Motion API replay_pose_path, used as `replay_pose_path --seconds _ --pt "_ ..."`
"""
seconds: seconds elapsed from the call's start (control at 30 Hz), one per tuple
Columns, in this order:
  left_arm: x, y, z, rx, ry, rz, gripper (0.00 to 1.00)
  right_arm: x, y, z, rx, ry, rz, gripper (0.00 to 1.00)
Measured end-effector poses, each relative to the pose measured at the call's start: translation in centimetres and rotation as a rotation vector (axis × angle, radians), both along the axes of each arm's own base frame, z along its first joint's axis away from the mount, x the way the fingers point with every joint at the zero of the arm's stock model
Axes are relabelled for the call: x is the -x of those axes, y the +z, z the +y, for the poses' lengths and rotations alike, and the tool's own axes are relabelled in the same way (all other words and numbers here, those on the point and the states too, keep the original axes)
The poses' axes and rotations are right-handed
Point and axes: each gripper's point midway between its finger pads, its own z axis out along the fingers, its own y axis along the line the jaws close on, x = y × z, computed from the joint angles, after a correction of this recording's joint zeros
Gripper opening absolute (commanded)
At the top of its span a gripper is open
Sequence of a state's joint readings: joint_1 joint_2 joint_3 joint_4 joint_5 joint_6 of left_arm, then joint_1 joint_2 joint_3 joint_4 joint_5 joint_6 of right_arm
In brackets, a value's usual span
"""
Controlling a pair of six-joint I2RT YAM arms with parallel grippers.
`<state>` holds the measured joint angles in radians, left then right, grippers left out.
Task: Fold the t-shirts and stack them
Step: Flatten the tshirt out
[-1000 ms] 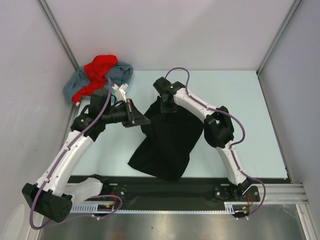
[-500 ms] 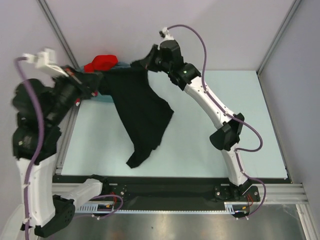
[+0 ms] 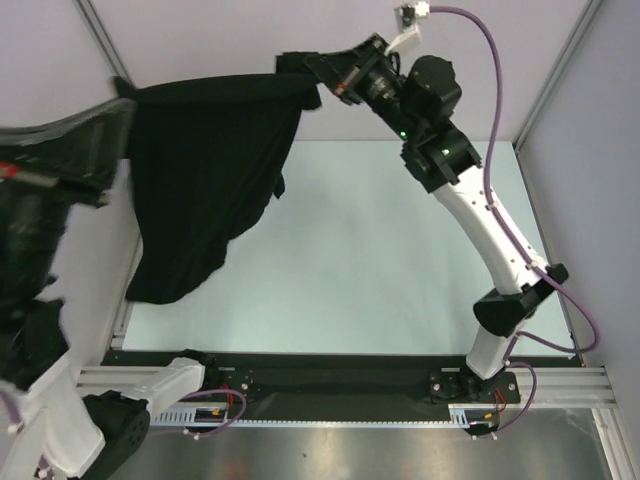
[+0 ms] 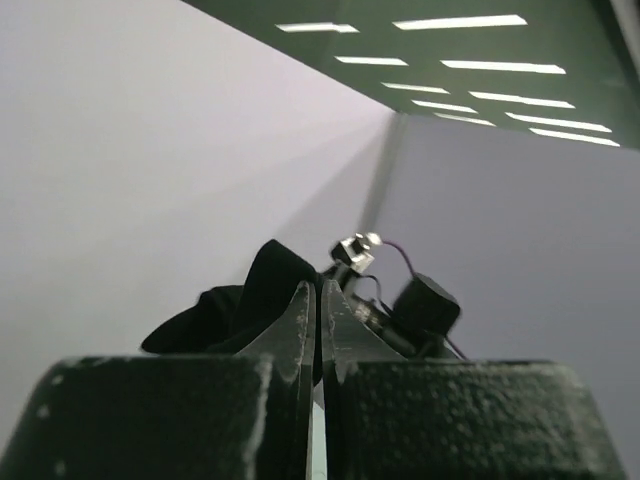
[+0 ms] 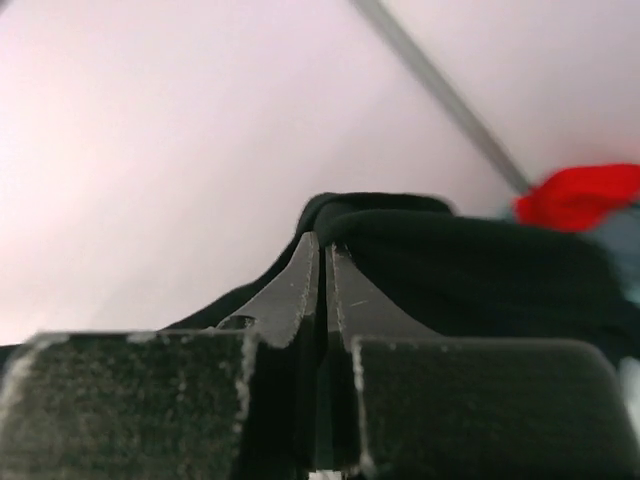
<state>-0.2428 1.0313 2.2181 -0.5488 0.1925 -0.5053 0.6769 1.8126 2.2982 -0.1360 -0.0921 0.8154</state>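
The black t-shirt [image 3: 205, 180] hangs spread in the air, high above the table's left side. My left gripper [image 3: 118, 95] is shut on one upper corner and my right gripper [image 3: 316, 78] is shut on the other. Its lower edge dangles over the table's front left. In the left wrist view my left gripper [image 4: 318, 300] pinches black cloth [image 4: 255, 295]. In the right wrist view my right gripper [image 5: 323, 255] pinches the black shirt [image 5: 480, 270]. The red shirt [image 5: 585, 195] and a bit of the grey-blue shirt [image 5: 628, 240] show behind it. Both are hidden in the top view.
The pale blue table [image 3: 400, 240] lies below, bounded by grey walls left, back and right. A black rail [image 3: 330, 375] with the arm bases runs along the near edge. The left arm [image 3: 40, 230] is raised close to the camera at the left.
Both arms have lifted the black shirt off the table, up and apart. It went from a bunched heap to hanging stretched between the grippers. It now covers the red and grey-blue pile.
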Motion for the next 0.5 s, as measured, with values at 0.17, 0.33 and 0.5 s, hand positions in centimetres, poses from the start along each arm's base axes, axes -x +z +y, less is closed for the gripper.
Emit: replay_pose_path --seconds 0.17,0.33,0.5 --pt "-7.8 -8.1 -7.6 -0.109 -0.292 0.202 0.00 -6.2 -10.6 -6.3 0.157 -0.131 0.205 0.00" --pt "-13.6 -25.8 -19.0 -0.335 -0.550 0.585 0.00 -10.2 -34.4 -14.6 0.446 -0.255 0.632 0.00" --pt "-10.1 -40.4 -28.1 -0.635 -0.775 0.817 0.00 -7.8 -47.7 -22.8 0.595 -0.336 0.954 0.00"
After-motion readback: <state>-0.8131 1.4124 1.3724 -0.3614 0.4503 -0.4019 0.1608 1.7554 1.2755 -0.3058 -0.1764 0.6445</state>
